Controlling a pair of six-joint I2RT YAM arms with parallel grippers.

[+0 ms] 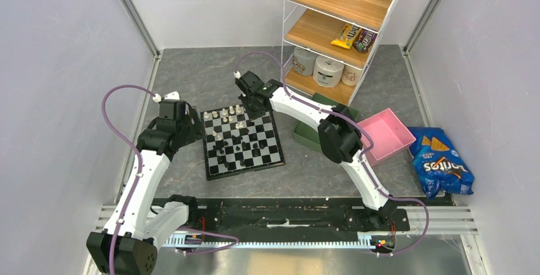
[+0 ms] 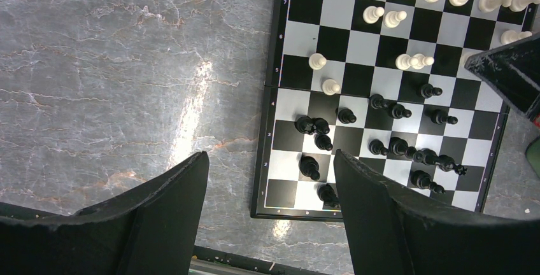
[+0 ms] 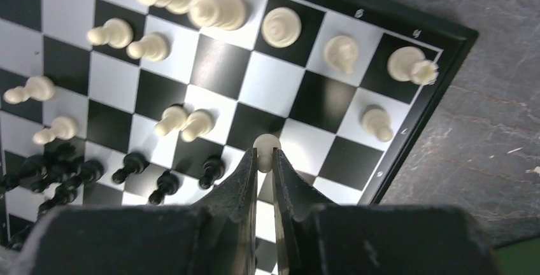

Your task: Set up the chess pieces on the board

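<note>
Your right claw [image 3: 265, 154] is closed on one cream-white piece [image 3: 266, 141]. In the right wrist view its two fingers [image 3: 242, 179] pinch the piece from both sides, and the wide round base shows beyond their tips. You cannot tell whether the base of the piece touches the board [image 3: 274, 87].

In the top view this claw [image 1: 255, 103] hangs over the far right part of the board [image 1: 267, 157], with its arm reaching in from the right. The held piece lies just inward of the board's right edge. It is nearer to you than the far rows, where most of the other cream-white pieces [image 3: 282, 28] stand. The black pieces [image 3: 167, 186] cluster nearer and to the left of the claw, around the middle of the board.

Your left claw [image 2: 270, 160] is open and holds nothing, its fingers [image 2: 165, 218] spread wide apart. In the top view it [image 1: 191, 125] sits at the left edge of the board. In the left wrist view one finger overlaps the grey table [image 2: 95, 65] and the other overlaps the near edge of the board [image 2: 305, 4].

Right of the board lie a green tray [image 1: 304, 136], partly behind the right arm, and a pink tray [image 1: 385, 136].
</note>
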